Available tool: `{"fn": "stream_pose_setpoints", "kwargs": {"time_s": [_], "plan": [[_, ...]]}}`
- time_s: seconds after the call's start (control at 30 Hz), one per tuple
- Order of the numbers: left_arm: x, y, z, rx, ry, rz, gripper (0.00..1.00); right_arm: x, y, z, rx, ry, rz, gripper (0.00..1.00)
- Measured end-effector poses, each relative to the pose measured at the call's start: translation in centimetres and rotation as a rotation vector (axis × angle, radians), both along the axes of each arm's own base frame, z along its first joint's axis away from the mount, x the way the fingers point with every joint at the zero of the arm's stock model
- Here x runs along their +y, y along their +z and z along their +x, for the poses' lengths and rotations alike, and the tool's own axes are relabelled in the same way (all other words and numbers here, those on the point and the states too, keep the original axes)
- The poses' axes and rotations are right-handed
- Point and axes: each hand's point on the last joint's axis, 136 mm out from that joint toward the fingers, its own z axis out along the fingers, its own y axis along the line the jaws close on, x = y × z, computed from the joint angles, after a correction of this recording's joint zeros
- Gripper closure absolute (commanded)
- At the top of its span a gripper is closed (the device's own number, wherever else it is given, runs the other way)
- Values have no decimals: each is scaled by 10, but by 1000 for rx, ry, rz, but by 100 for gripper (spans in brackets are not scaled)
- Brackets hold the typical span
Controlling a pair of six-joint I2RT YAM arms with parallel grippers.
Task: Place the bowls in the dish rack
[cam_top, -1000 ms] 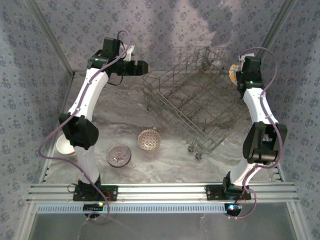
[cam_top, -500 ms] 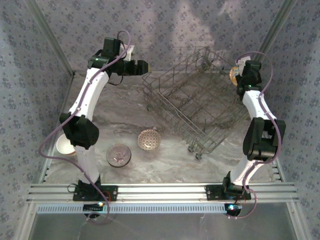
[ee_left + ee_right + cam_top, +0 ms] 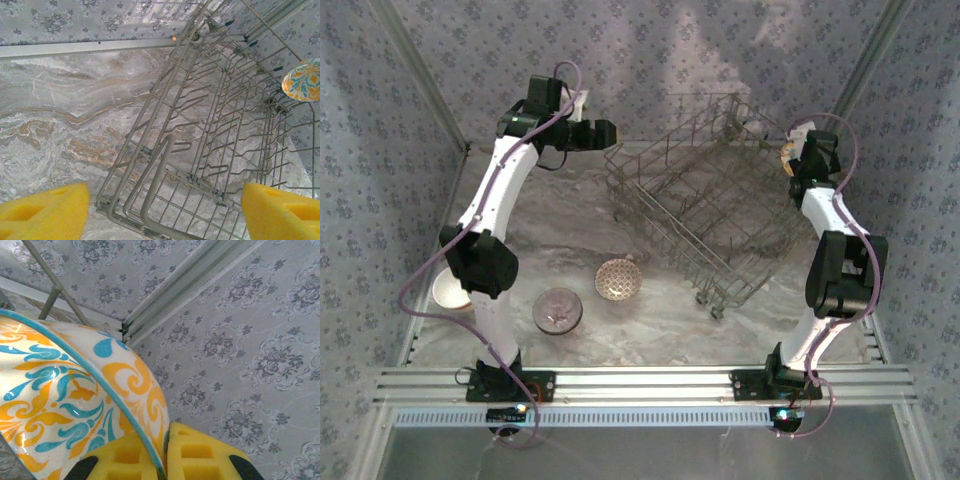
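Slightly shifted, the right end effector [image 3: 162, 460] pinches a flowery bowl [image 3: 65, 385] beside the dish rack [image 3: 705, 200]; the left end effector [image 3: 165, 212] stays spread wide.

Four bowls [image 3: 618, 279]: one white [image 3: 448, 290], one grey-speckled [image 3: 557, 311], two patterned [image 3: 60, 390]; one dish rack [image 3: 690, 200]; two arms [image 3: 492, 205]

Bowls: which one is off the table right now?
The orange-and-blue flowered bowl, pinched at its rim by the fingers of the right gripper, by the rack. The white bowl, grey bowl and small patterned bowl sit on the table.
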Motion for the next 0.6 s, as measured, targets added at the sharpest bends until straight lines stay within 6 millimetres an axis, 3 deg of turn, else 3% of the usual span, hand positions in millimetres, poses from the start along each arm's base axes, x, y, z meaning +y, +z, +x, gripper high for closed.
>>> {"fn": "stream_pose_setpoints", "kwargs": {"time_s": [0.6], "plan": [[-5, -19, -4, 40, -6, 19, 21, 15, -7, 2, -18, 49, -102, 100]]}}
